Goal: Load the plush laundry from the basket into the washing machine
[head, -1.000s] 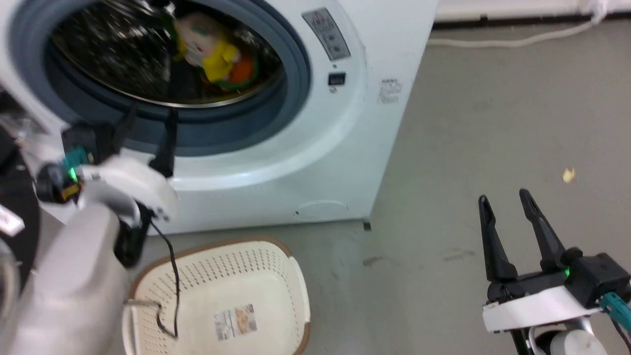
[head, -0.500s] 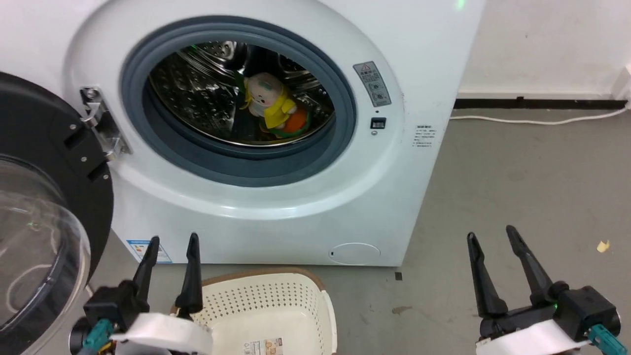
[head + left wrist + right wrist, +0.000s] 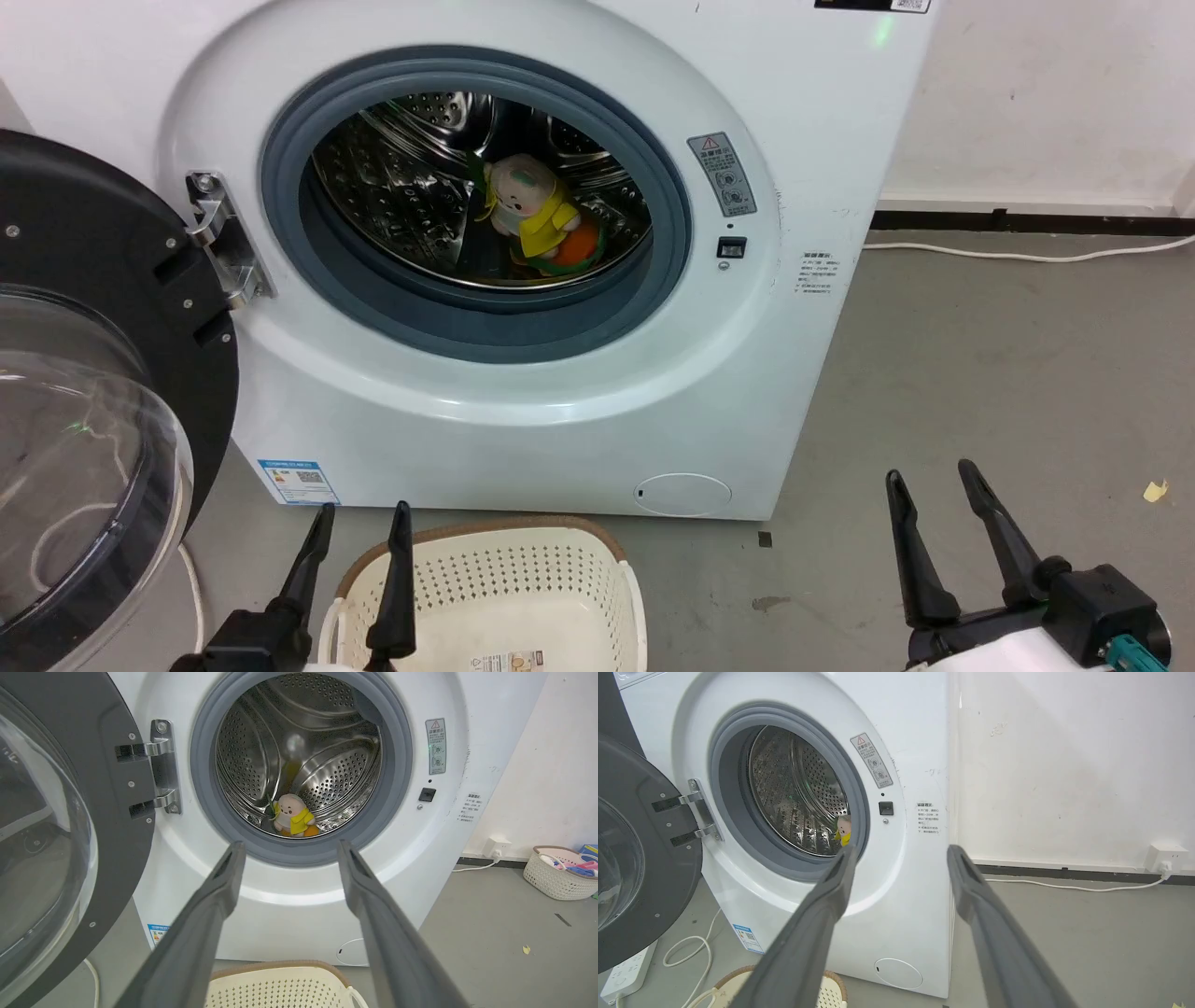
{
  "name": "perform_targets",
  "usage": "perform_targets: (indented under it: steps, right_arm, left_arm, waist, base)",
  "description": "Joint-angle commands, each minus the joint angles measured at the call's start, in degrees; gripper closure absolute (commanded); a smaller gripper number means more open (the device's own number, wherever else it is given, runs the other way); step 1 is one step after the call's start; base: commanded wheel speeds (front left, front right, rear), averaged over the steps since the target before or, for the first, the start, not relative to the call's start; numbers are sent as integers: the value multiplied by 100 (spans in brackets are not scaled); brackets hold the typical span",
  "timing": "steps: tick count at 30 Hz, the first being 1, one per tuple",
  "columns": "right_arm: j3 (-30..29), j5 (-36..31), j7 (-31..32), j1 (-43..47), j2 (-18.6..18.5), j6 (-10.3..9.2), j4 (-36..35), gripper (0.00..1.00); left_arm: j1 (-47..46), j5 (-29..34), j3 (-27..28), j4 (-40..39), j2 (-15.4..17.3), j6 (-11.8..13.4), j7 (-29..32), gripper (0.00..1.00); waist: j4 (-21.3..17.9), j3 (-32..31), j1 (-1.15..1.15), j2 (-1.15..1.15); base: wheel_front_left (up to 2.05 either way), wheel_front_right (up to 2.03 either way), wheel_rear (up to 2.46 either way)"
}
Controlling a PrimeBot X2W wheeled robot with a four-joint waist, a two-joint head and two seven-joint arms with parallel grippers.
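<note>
Basket (image 3: 504, 574) cut off by head view's bottom edge, label barely showing. Plush laundry (image 3: 532, 219) sits on drum floor inside washing machine (image 3: 523, 401), half hidden by grey seal in right wrist view. Door (image 3: 84, 280) swung wide at left; white cable (image 3: 1027, 252) trails along wall. Left gripper (image 3: 364, 509), at seal second ago, now low by basket, fingers spread, empty. Right gripper (image 3: 931, 471) likewise parted, empty.

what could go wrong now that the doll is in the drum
The doll lies low in the drum, close to the seal; it might get pinched if the door is shut. The door stands wide open near the left hand, so a sideways move might strike it. The basket sits just below that hand; lowering could hit its rim.
</note>
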Motion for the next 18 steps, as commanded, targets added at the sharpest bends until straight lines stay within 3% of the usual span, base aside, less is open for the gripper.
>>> perform_targets:
  steps: [1,11,12,18]
  right_arm:
    - [2,29,-25,73,8,-4,15,0]
    - [44,67,-25,25,10,-4,71,0]
    - [38,47,0,-1,1,0,54,100]
    - [26,26,38,-10,0,1,50,100]
  left_arm:
    - [65,29,41,16,-21,-18,-27,0]
    - [43,107,453,86,-242,-194,-27,0]
    - [25,85,446,82,-240,-187,1,100]
    - [10,111,444,82,-240,-183,43,100]
  waist:
    - [6,0,0,0]
    - [0,12,0,0]
    - [2,12,0,0]
    - [-1,14,0,0]
  base:
    - [0,0,0]
    - [0,0,0]
    - [0,0,0]
    - [0,0,0]
